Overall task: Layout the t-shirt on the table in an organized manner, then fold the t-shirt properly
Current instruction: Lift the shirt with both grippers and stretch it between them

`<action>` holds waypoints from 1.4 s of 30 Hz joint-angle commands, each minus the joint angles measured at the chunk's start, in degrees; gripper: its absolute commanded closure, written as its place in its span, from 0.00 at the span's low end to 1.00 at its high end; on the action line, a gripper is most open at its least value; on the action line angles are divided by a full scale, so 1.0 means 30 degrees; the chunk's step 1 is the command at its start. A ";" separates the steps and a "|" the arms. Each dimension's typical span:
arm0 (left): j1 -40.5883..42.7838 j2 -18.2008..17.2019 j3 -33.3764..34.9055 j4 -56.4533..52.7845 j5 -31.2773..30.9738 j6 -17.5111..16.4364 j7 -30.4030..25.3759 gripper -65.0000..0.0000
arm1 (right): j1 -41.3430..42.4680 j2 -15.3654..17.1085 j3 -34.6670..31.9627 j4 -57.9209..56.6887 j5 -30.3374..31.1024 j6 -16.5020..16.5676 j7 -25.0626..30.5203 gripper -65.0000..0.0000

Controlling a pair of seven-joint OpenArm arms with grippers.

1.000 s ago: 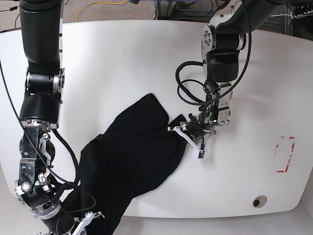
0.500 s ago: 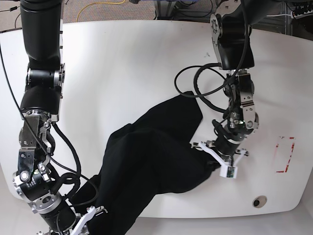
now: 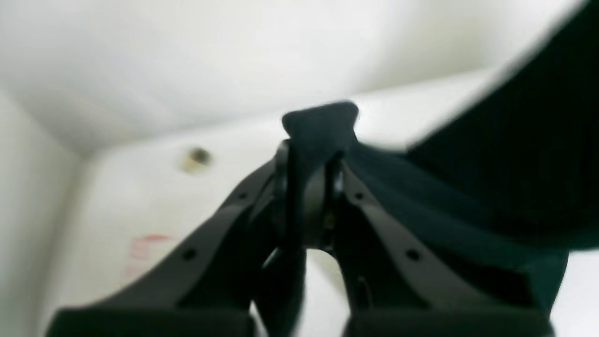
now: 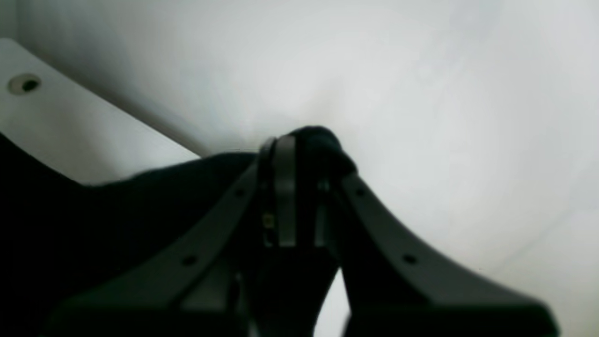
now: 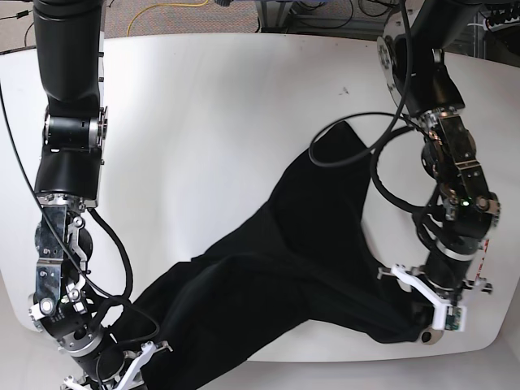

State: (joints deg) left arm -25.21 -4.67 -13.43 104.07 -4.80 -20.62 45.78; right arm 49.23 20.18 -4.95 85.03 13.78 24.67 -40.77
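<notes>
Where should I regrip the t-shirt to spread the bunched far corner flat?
Both tools already pinch the t-shirt: the left tool at the near right edge, the right tool at the near left. The loose part is the far corner lying bunched on the table. I would take that thin edge from the far side, coming in low, since bare tabletop borders it there.

Beyond the far edge of the white desk (image 5: 211, 89) lies a speckled grey carpet floor (image 5: 146, 18), crossed by a yellow cable (image 5: 175, 8). Dark equipment frames and black cables (image 5: 309, 12) stand at the top, right of centre. Light is even and soft.
</notes>
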 commanded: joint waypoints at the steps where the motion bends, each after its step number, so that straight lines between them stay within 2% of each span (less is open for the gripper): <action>1: -0.1603 -0.0598 -0.0578 0.0635 -0.0056 -0.0056 0.0286 1.00 | 0.1421 0.0085 0.0112 -0.0228 0.0110 -0.0149 0.0917 1.00; 7: -0.4270 -0.1653 -0.1223 0.0694 -0.0027 -0.1111 0.1868 1.00 | 0.2769 0.0114 0.0082 -0.0667 0.0110 -0.0149 0.0859 1.00; 17: -0.8548 -0.3646 -0.1223 0.0518 -0.0027 -0.1170 0.1898 1.00 | 0.5963 0.0202 -0.0973 -0.0696 0.0110 -0.0119 -0.0079 1.00; 21: -1.0834 -0.4232 -0.1135 -0.0244 -0.0056 -0.1170 0.2689 1.00 | 0.7487 0.0231 -0.0973 -0.1048 0.0080 0.0672 -0.0108 1.00; 27: -1.3559 -0.4760 -0.1193 -0.1650 -0.0056 -0.1639 0.3715 1.00 | 0.8522 0.1111 -0.1002 -0.2777 0.0080 0.0848 -0.0108 1.00; 31: -1.3765 -0.5111 -0.1223 -0.1797 -0.0056 -0.2342 0.3832 1.00 | 0.8522 0.1521 -0.1002 -0.3510 0.0110 0.0848 -0.0108 1.00; 36: -1.2504 -0.4994 -0.1223 -0.1357 -0.0056 -0.2957 0.3861 1.00 | 0.8522 0.2048 -0.0973 -0.3480 0.0315 0.0877 -0.0108 1.00; 42: -0.9896 -0.4349 -0.1252 -0.0771 -0.0056 -0.3016 0.3832 1.00 | 0.5552 0.2869 -0.0738 -0.1869 0.0315 0.0877 -0.0108 1.00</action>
State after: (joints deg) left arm -54.50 -17.65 -17.15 100.82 -4.60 -29.89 58.94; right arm 67.20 27.73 -7.86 78.32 15.09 27.49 -41.06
